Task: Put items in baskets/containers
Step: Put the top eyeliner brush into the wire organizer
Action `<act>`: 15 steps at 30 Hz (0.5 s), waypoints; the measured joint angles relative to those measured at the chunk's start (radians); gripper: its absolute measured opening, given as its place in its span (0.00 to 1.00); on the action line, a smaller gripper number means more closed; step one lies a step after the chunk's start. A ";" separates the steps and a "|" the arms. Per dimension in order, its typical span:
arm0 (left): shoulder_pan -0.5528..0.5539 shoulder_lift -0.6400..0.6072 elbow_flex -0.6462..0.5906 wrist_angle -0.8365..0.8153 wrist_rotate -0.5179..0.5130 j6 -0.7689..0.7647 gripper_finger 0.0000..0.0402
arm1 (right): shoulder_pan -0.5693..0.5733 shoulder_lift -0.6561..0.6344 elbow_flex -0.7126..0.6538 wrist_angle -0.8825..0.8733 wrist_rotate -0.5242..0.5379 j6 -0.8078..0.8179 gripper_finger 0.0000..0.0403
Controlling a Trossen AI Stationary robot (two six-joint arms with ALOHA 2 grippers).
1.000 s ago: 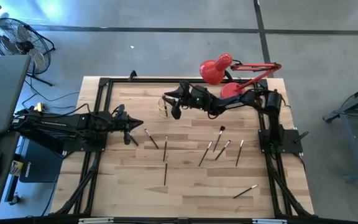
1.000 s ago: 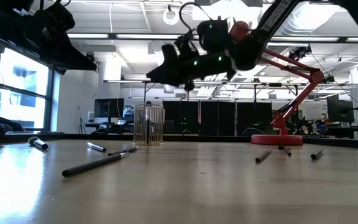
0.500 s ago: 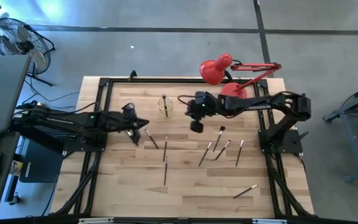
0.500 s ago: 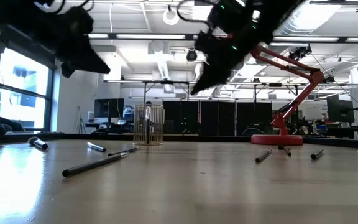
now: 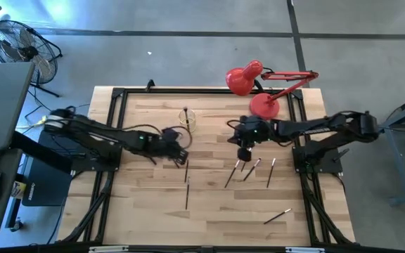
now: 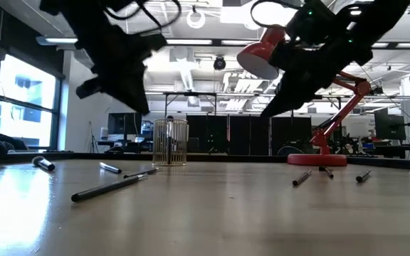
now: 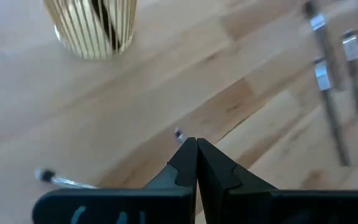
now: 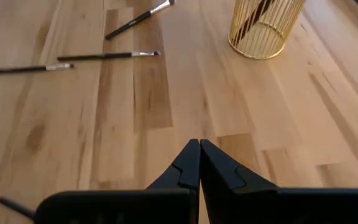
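Left gripper (image 5: 181,156): fingers pressed together, empty, just beside cup (image 5: 187,122) | Right gripper (image 5: 242,153): pressed together, empty, farther from cup | Brushes (image 5: 186,169): scattered beyond, one inside cup.

Both arms are reaching inward over the table; left gripper (image 5: 182,156) and right gripper (image 5: 243,151) are holding fingers pressed together, empty.

Two dark, jointed arms trailing black cables, each ending in a black, wedge-shaped two-finger claw (image 7: 196,163).
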 joint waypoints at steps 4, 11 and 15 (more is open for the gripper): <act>0.001 0.111 0.095 0.014 0.077 -0.025 0.00 | 0.005 -0.023 -0.006 -0.001 -0.005 -0.022 0.00; 0.001 0.252 0.190 0.002 0.108 -0.029 0.00 | 0.004 -0.027 -0.006 -0.002 -0.054 -0.025 0.00; 0.001 0.268 0.207 0.007 0.167 -0.050 0.00 | 0.004 -0.027 -0.006 -0.004 -0.084 -0.025 0.00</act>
